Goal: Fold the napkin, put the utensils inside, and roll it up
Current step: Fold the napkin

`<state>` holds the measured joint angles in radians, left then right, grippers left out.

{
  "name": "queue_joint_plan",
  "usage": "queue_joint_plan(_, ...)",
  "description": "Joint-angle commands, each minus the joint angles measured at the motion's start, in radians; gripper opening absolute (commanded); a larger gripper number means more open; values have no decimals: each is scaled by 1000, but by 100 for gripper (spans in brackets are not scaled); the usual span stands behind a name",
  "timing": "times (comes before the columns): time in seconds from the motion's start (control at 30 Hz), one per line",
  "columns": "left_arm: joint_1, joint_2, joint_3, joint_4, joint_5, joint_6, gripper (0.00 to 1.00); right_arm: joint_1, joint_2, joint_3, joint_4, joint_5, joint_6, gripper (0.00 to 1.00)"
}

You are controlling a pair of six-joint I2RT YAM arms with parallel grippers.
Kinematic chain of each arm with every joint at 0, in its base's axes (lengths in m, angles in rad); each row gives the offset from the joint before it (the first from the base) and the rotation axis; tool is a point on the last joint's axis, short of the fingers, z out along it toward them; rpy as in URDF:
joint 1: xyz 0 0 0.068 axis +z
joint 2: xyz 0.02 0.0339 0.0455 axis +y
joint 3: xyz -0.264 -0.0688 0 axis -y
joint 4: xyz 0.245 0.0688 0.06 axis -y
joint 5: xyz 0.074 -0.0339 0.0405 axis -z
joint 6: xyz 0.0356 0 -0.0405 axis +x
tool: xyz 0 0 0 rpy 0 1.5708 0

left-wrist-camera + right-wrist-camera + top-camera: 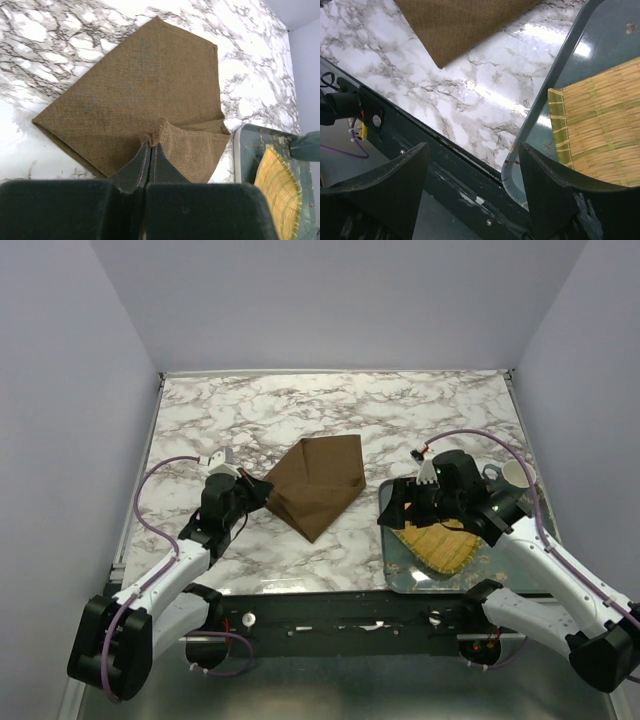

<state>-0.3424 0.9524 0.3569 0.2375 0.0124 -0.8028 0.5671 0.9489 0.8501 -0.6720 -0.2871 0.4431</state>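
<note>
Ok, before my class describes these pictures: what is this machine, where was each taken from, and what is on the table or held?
These are two robot arms, each ending in a two-finger gripper. One picture looks down from above and behind; the other two come from cameras on the wrists. On the marble-patterned table lies a folded dark brown cloth napkin; the left gripper pinches one corner. The right gripper hangs open, empty, over the rim of a grey-green tray holding a yellow woven bamboo mat.

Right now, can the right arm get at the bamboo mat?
Probably yes: the right gripper hangs open over the rim of the tray, and the mat lies uncovered right beside it.
</note>
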Motion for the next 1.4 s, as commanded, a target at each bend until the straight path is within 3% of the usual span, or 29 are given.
queue_joint_plan(0.0, 25, 48, 27, -9, 4, -12, 0, -7, 27, 20, 45, -38, -20, 80)
queue_joint_plan(0.7, 56, 151, 77, -124, -104, -45, 0, -7, 165, 15, 121, -73, -32, 80)
queue_joint_plan(1.33, 89, 210, 106, -144, -106, -41, 0, -7, 539, 225, 241, -133, -44, 80)
queue_joint_plan(1.37, 91, 212, 106, -148, -103, -47, 4, -7, 554, 239, 242, -130, -46, 80)
